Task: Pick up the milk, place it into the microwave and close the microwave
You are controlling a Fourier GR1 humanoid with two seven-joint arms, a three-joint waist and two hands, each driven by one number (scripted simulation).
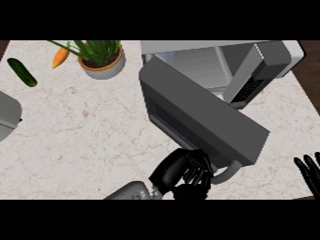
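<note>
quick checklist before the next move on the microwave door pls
1. Microwave door open: ok, it swings wide out over the counter.
2. Left hand at the door: ok, it sits by the door's outer edge near the handle; whether it touches, cannot tell.
3. Milk inside the microwave: cannot tell, the visible part of the cavity shows no carton and the door hides the rest.
4. Right hand out of the door's swing: ok, open at the lower right edge.
5. Potted plant, carrot and cucumber clear of the door: ok, all far left.
</note>
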